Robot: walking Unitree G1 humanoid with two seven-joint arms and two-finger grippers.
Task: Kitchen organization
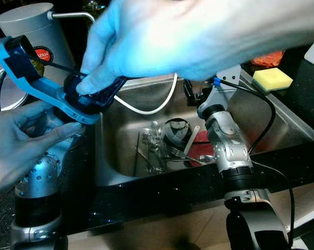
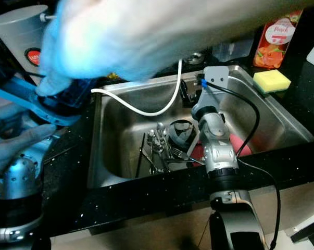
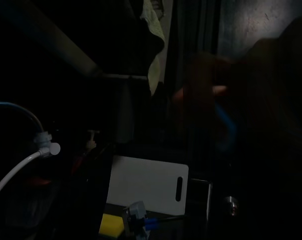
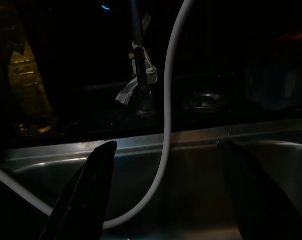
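Reaching over the stainless steel sink basin (image 1: pixel 281 122), my right gripper (image 4: pixel 163 200) hangs above the sink's middle with its 2 black fingers (image 4: pixel 85 190) spread wide and nothing between them. A thin white hose (image 2: pixel 146 110) loops from the sink's back rim down into the basin and passes beyond those fingers without touching them. On the basin floor lie a heap of metal cutlery (image 1: pixel 154 148), a round dark strainer (image 1: pixel 176 131) and something red (image 1: pixel 201 148) beside my right arm. A yellow sponge (image 1: pixel 272 79) rests on the black speckled countertop (image 1: pixel 162 192) at the sink's back right corner, with a peach juice carton (image 2: pixel 274 39) just behind it. My left gripper (image 1: pixel 81 99) sits at the sink's left edge inside a blue clamp-like frame (image 1: pixel 39 86); 2 hands of a person (image 1: pixel 162 36) cover it, so I cannot tell how its fingers stand. A grey water filter (image 1: pixel 34 31) stands at the back left corner of the counter.
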